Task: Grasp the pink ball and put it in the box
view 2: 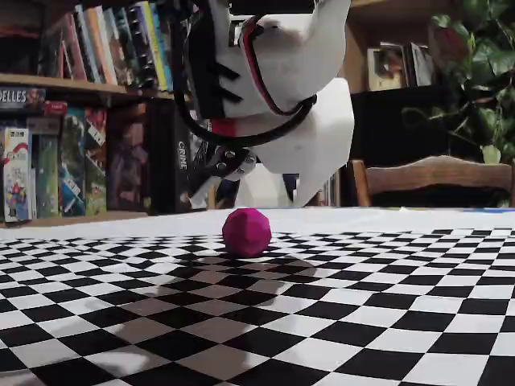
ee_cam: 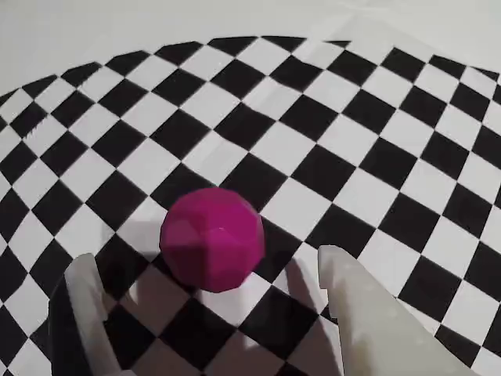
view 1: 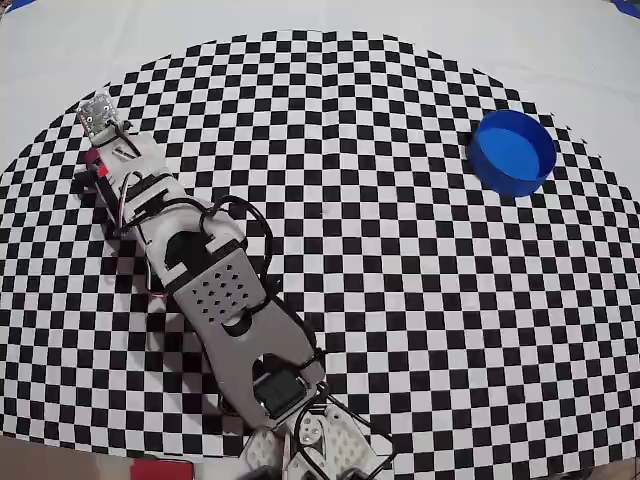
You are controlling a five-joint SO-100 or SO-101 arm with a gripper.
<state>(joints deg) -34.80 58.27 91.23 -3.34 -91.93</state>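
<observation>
Even, bright overhead light; soft diffuse shadows under arm (view 1: 215,290) on checkered surface (view 1: 400,300). Wrist view: sharp centre, hand (ee_cam: 211,313) fingers soft-blurred near lens. Fixed view: foreground checks defocused, bookshelf (view 2: 72,112) dim, pink ball (view 2: 246,232) casts faint shadow. Overhead checks curve at edges, mild fisheye.

pink ball (view 1: 101,169): mostly hidden under arm, overhead view | box: outside wrist view

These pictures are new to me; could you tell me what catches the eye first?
The small magenta-pink faceted ball lies on the black-and-white checkered cloth, just ahead of the open white two-finger gripper. In the overhead view, the round bright blue container stands far right, empty.
</observation>
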